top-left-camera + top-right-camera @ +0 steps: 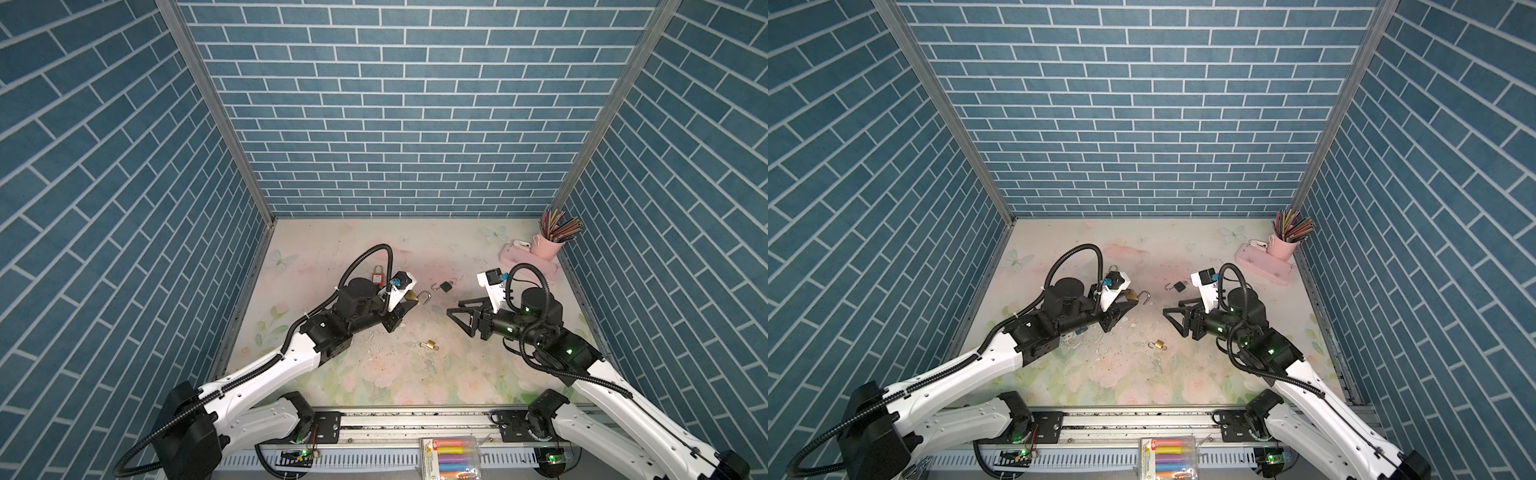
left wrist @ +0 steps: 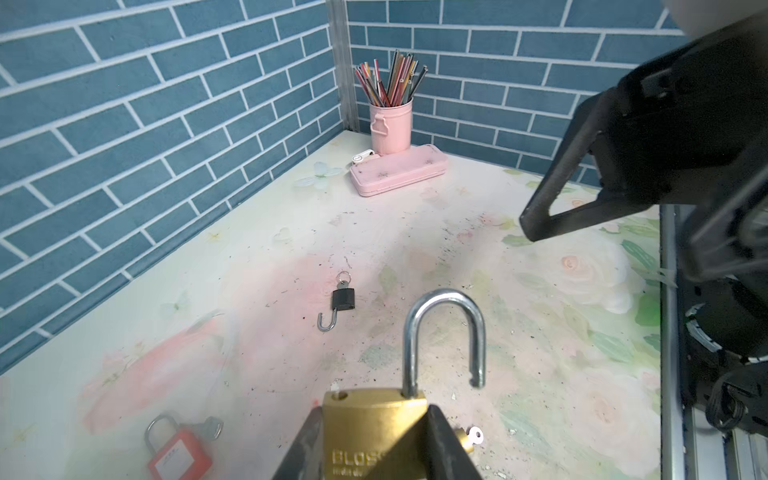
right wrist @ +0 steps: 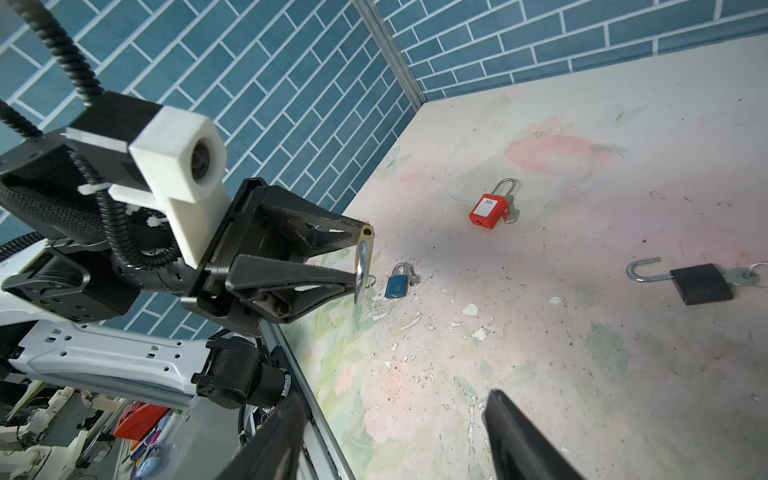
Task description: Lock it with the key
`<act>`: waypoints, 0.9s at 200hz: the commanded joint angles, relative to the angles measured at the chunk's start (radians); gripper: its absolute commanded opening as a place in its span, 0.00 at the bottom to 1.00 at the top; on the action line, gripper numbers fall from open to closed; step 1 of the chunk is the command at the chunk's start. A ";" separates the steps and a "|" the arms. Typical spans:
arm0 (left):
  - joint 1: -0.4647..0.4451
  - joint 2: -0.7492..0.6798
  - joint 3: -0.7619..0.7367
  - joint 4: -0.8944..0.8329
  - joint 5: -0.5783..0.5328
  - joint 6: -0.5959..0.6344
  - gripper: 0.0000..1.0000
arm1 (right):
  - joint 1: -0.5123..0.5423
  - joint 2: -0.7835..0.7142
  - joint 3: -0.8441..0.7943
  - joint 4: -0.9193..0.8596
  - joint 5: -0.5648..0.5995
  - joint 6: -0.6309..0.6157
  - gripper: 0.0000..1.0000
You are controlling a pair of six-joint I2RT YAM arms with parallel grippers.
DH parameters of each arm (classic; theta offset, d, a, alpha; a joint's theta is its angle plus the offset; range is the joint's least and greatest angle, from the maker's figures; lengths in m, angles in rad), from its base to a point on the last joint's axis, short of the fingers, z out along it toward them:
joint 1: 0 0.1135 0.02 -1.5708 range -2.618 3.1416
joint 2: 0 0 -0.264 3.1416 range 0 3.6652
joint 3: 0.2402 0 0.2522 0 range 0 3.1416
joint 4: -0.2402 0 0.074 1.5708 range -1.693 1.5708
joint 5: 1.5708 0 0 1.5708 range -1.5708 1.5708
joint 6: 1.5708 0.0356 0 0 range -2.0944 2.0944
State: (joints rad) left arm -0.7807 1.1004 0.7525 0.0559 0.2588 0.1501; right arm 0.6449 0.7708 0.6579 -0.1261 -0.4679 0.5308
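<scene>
Brass padlock (image 2: 374,432) lettered BLOS, shackle (image 2: 444,298) swung free, pinched in left gripper (image 2: 374,410), right gripper (image 3: 392,401) spread, holding nothing.

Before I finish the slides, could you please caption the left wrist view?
Left gripper holds an open brass padlock over the floral table; a black padlock and a red padlock lie beyond.

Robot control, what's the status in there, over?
Left claw shut on brass padlock, shackle open. Right claw open, empty. Key sticking from padlock's base. Nothing between claws.
</scene>
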 commanded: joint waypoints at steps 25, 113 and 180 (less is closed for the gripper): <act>0.005 0.014 0.032 0.026 0.116 0.062 0.14 | 0.019 0.115 0.098 0.033 0.000 -0.031 0.67; 0.005 0.012 0.041 0.029 0.148 0.022 0.13 | 0.050 0.191 0.065 0.065 0.012 -0.036 0.53; 0.005 0.028 0.063 0.026 0.167 0.018 0.12 | 0.050 0.212 0.061 0.042 0.086 -0.094 0.45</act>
State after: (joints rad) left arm -0.7792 1.1236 0.7719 0.0582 0.3927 0.1650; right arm 0.6891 0.9726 0.7273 -0.0788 -0.4305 0.4877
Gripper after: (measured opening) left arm 0.373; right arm 0.454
